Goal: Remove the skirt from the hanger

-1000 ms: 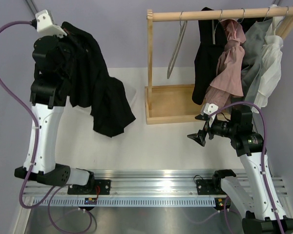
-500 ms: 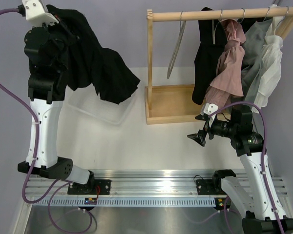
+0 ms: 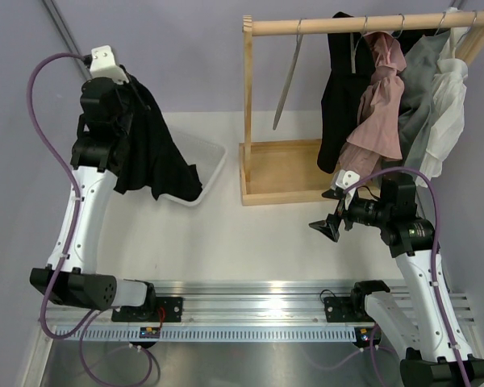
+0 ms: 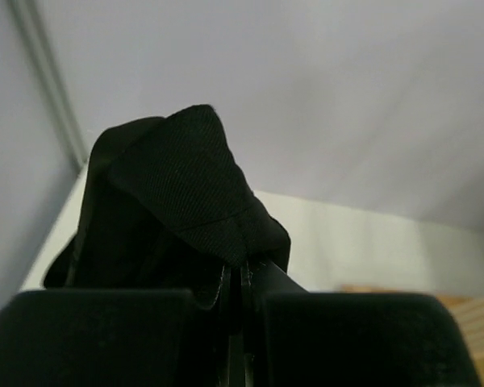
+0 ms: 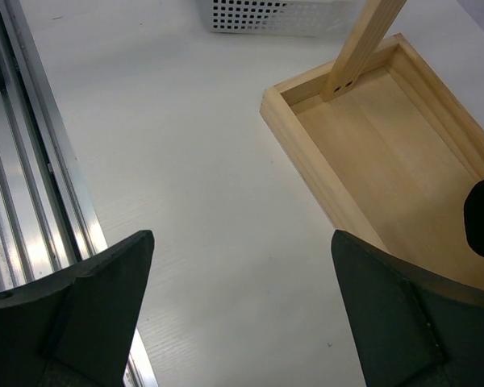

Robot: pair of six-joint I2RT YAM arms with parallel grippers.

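Far left, above the white bin point(image 3: 214, 155): skirt point(image 3: 157, 153) hangs below left gripper point(image 4: 240, 278), which is clamped onto its cloth.

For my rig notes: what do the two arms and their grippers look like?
The left arm and right arm have white links, black joints and a looping purple cable. The left gripper and right gripper are black, with broad fingers.

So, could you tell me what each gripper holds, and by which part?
The left gripper pinches a bunched fold of the floppy black cloth skirt; the right gripper is open, empty.
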